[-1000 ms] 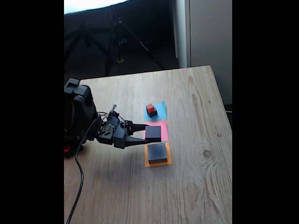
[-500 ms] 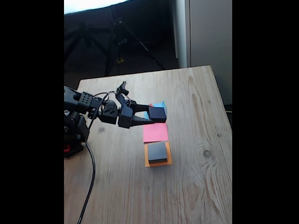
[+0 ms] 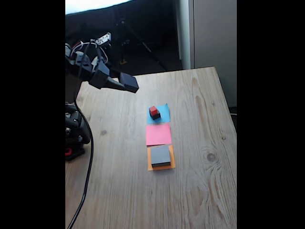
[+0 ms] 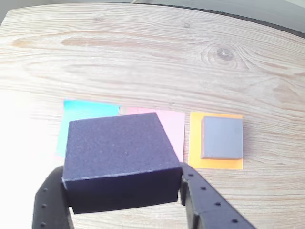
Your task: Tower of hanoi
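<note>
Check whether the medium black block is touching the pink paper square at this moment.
Apart. The fixed view shows the medium black block held high in the gripper, well clear of the bare pink paper square.

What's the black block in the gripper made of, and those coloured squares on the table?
The black block looks like matte foam or grainy plastic: its faces are speckled and dull. The blue square, pink square and orange square lie flat, likely paper.

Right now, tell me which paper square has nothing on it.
The pink paper square, the middle one. The blue square carries the red cube on a small black cube; the orange square carries the grey block.
</note>
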`<action>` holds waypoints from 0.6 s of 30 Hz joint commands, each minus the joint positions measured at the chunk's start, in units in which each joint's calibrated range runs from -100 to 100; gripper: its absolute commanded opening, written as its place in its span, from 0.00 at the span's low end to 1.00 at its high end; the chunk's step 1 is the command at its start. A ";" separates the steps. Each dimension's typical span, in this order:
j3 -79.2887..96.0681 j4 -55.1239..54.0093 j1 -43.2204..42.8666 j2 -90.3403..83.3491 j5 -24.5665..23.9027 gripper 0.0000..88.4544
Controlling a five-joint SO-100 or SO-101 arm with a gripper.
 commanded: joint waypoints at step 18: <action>39.23 -21.43 3.54 -14.78 5.38 0.00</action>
